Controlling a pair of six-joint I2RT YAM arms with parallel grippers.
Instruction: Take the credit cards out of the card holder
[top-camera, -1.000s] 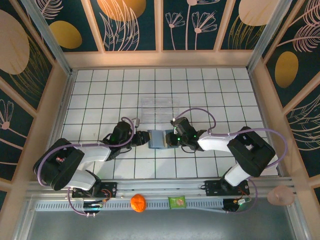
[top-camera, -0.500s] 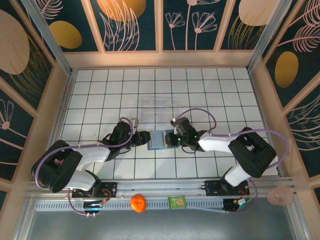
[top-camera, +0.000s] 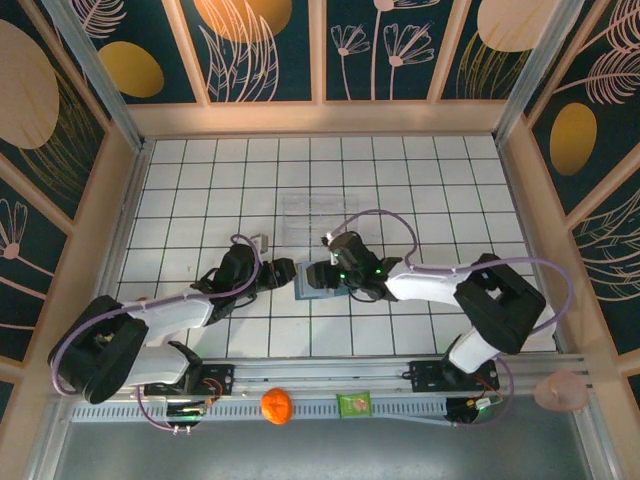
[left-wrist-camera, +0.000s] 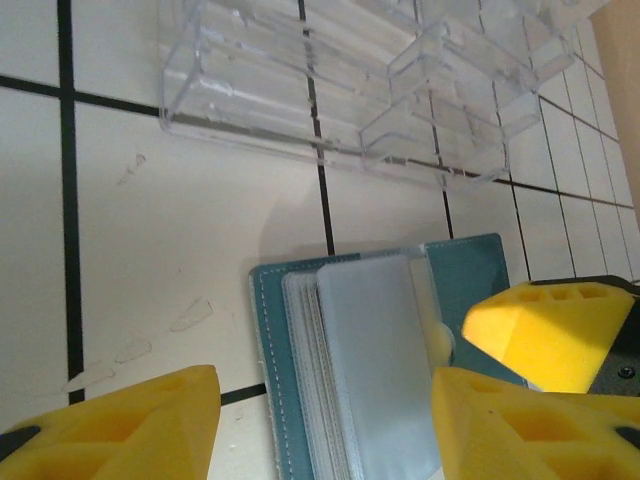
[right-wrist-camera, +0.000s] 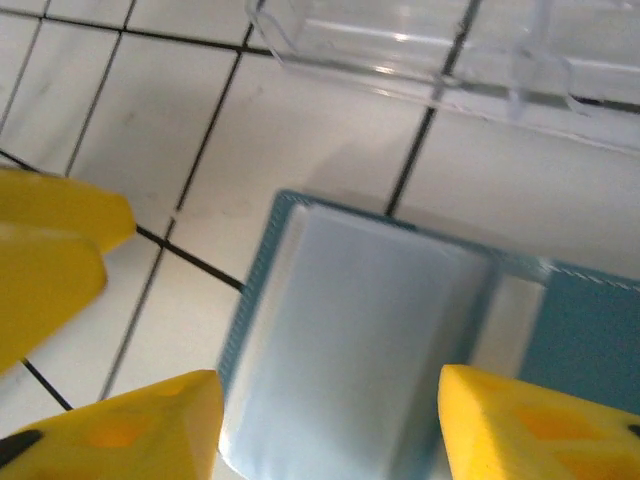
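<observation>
- Since a second ago the left end effector (left-wrist-camera: 320, 400) and the right end effector (right-wrist-camera: 330, 420) have both spread their jaws, and the right one has slid left over the holder (left-wrist-camera: 385, 360).
- Left end effector: open, its yellow fingers (left-wrist-camera: 120, 425) wide apart and gripping nothing. The holder lies ahead of the gap between them.
- Right end effector: open too and holding nothing, with its fingers (right-wrist-camera: 545, 420) either side of the holder's grey panel.
- The two face each other across the holder. In the left wrist view one right finger shows just beside the holder's right half.
- Holder: teal, lying open and flat on the bench (top-camera: 400, 180), near its middle, between the end effectors.
- Greyish clear sleeves are stacked on its inner side. Whether cards sit in them I cannot tell.
- Tray (left-wrist-camera: 330, 90): clear plastic with compartments, just beyond the holder and apart from it.
- Farther out, an orange ball (top-camera: 276, 405) and a green packet (top-camera: 353, 405) sit by the rail (top-camera: 400, 385) at the bench's near edge, between the arm bases.
</observation>
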